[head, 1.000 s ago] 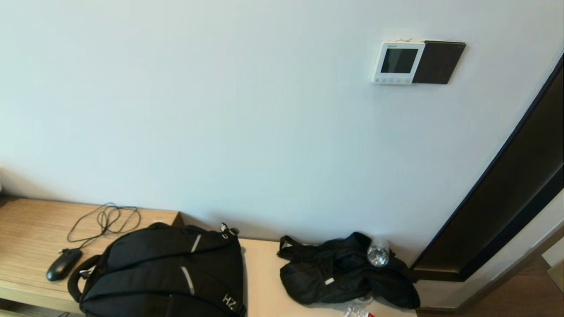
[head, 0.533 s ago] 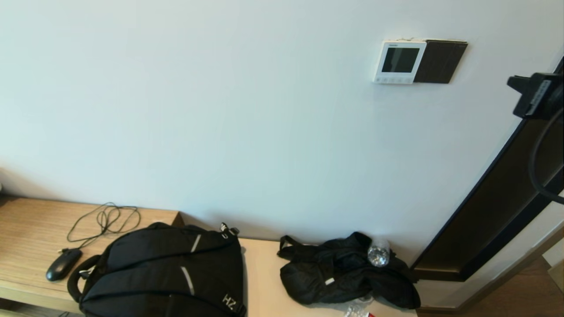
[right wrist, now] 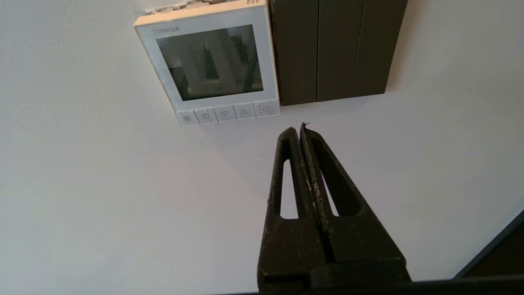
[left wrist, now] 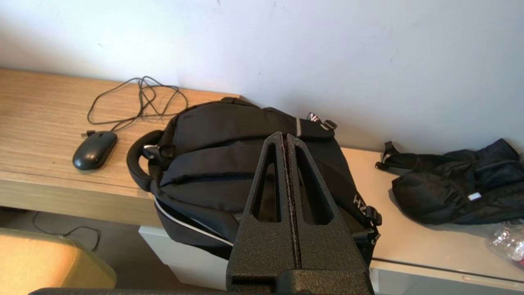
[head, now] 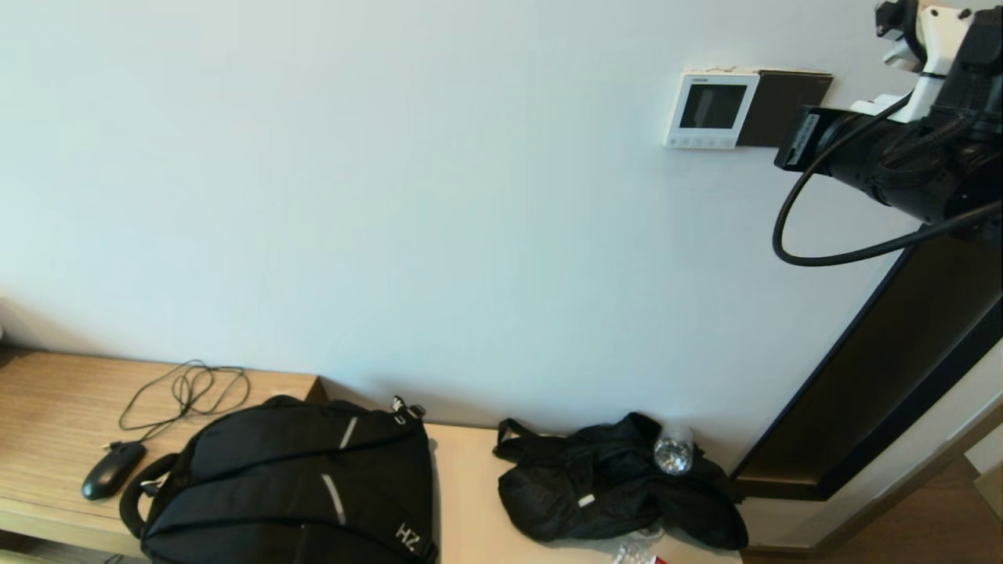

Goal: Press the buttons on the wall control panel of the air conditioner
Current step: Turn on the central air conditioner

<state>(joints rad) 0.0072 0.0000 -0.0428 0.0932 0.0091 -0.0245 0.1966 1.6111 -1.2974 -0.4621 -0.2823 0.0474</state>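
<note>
The white air conditioner control panel (head: pixel 711 108) hangs high on the wall, with a dark screen and a row of small buttons (right wrist: pixel 229 114) along its lower edge. It fills the top of the right wrist view (right wrist: pixel 213 61). My right gripper (right wrist: pixel 299 129) is shut and empty. Its tip sits a little below the power button at the row's end, apart from the panel. My right arm (head: pixel 885 157) reaches in just right of the panel. My left gripper (left wrist: pixel 284 137) is shut and empty, in front of a black backpack (left wrist: pixel 229 164).
A dark switch plate (right wrist: pixel 335 49) adjoins the panel on its right. Below, a wooden desk (head: pixel 47 415) holds a wired mouse (head: pixel 114 468) and a white cabinet top holds a crumpled black bag (head: pixel 619 486), with the backpack between them. A dark door frame (head: pixel 901 376) runs along the right.
My right arm has come into the head view from the right edge and moved up and leftward to beside the panel. Nothing on the desk has moved.
</note>
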